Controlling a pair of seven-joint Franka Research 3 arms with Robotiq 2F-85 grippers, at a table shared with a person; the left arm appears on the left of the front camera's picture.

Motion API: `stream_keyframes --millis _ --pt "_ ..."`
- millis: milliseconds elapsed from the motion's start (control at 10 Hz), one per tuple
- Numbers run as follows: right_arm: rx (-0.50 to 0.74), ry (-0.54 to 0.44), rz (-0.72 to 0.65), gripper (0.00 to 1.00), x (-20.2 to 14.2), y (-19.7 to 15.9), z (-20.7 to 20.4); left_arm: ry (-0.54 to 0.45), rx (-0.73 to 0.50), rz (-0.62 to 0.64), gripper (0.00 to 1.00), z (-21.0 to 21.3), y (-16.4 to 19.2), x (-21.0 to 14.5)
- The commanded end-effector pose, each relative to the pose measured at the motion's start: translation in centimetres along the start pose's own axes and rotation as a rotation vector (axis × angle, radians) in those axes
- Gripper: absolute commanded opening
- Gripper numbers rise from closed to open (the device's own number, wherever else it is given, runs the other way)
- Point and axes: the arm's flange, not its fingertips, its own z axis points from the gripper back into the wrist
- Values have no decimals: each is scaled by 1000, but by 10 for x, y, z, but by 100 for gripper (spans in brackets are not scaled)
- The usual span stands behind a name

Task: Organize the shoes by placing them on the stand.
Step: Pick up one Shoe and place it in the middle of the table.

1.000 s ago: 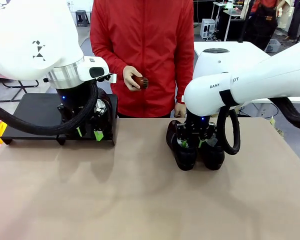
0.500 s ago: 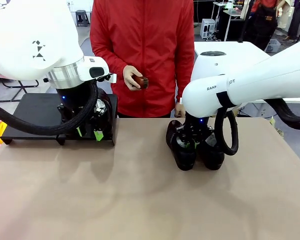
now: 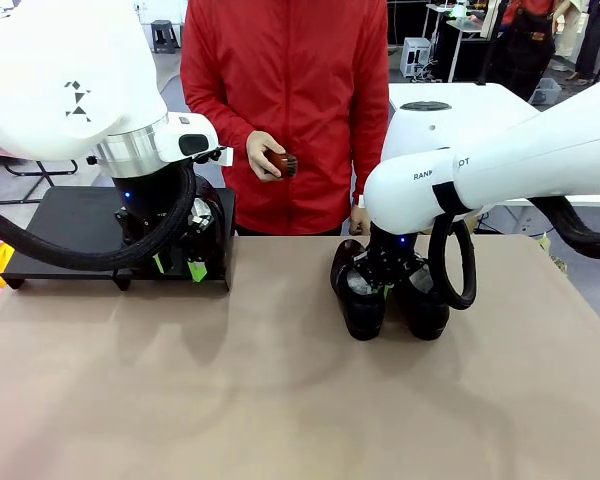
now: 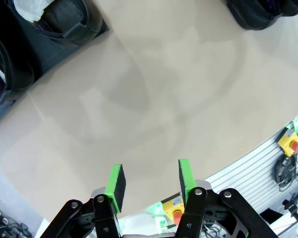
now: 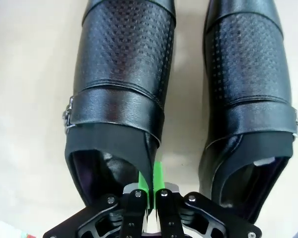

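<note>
Shoes (image 3: 365, 305) stand paired on the desk (image 3: 280, 400), right of middle. The right tool (image 5: 151, 173) is clenched on one shoe's collar wall. Another shoe (image 4: 64, 20) sits on the stand (image 3: 65, 225) near the released, empty left tool (image 4: 149, 181). A person's hand (image 3: 263, 155) holds a brown brush (image 3: 285, 164). The right arm (image 3: 500, 165) reads "RANK".

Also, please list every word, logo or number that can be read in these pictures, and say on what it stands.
"RAN" and "OT": on the right arm; a black strap covers the letters between them.
Black logo of small triangles, no letters: on the left arm.
Shoes and stand: no print to read.
Yellow button box: too small to read.
</note>
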Motion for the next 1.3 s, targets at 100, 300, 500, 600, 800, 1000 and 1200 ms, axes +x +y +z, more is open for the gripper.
stream_keyframes --millis 100,300,500,600,800,1000,1200 --pt "84 -83 -36 0 -67 9 61 -3 14 3 58 2 3 -1" --pt "150 -39 -36 0 -126 22 69 -3 14 3 58 2 3 -1" --pt "198 31 -49 0 -171 37 46 -3 14 3 58 2 3 -1" --pt "248 15 -46 0 -189 44 42 -3 14 3 58 2 3 -1" --pt "297 -35 -7 0 -201 54 36 -3 14 3 58 2 3 -1" --pt "310 -21 30 0 -204 68 19 -3 14 3 58 2 3 -1" --pt "287 -26 142 0 -202 81 4 -3 14 3 58 2 3 -1"
